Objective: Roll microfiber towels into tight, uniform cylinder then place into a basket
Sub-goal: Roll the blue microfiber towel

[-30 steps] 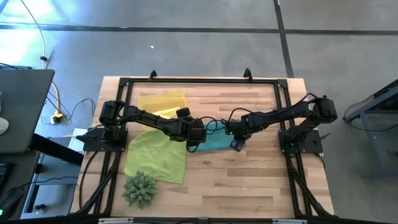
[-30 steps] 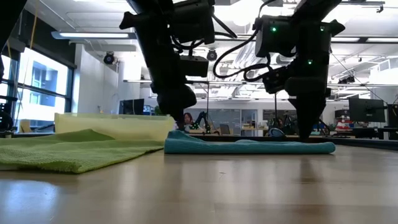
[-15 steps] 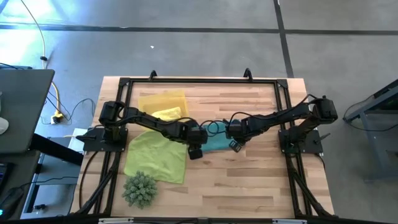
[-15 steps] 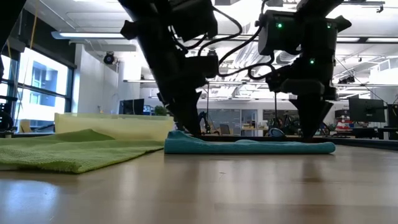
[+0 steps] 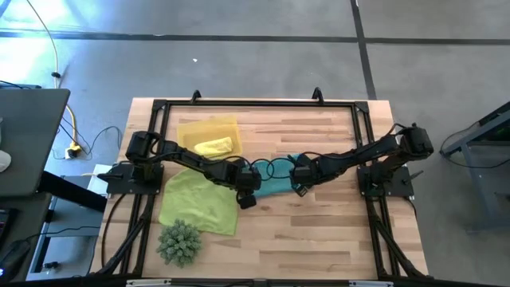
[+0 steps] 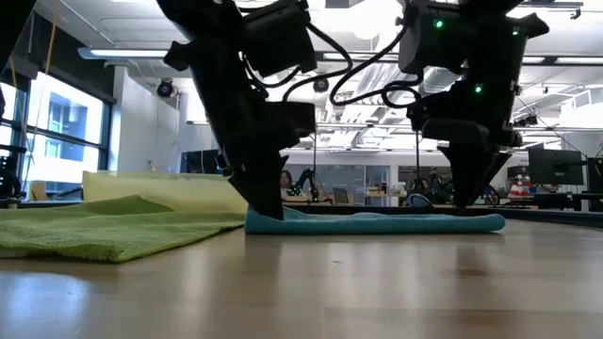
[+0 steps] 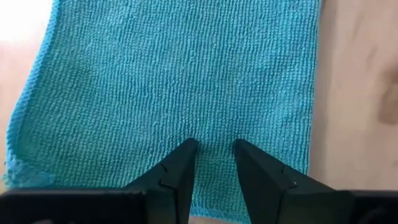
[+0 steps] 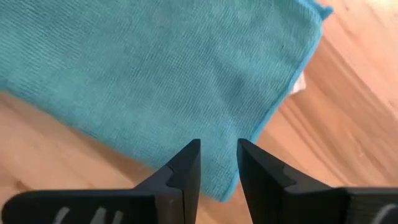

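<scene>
**Two grippers down on the teal towel's near edge**

Two grippers work one cloth at the middle of the wooden table (image 5: 319, 231). The teal towel (image 5: 275, 182) lies flat there, spread between them. The left gripper (image 5: 245, 199) stands at the towel's end nearer the lime green towel (image 5: 199, 201), its tips down at the cloth's near edge; in the low view it (image 6: 267, 213) meets the table right at that end of the teal towel (image 6: 377, 223). Its wrist view shows the two dark fingers (image 7: 180, 171) a narrow gap apart, with a strip of teal cloth (image 7: 168, 81) between their tips and the rest of the towel spread ahead of them.

The right gripper (image 5: 301, 188) stands at the towel's other end, also on the near edge. Its wrist view shows its fingers (image 8: 186, 168) likewise slightly apart, straddling the towel's hem close to a corner, with teal cloth (image 8: 143, 74) ahead and bare wood to one side. Whether either pair truly pinches the cloth or merely presses on it, I cannot tell.

The lime green towel lies open and a little rumpled, just beside the teal one and nearer the left arm's base. The basket (image 5: 227, 123) sits toward the far side of the table with a rolled yellow towel (image 5: 213, 147) in it. A spiky green ball (image 5: 179, 242) rests near the front edge, well apart from the grippers.
</scene>
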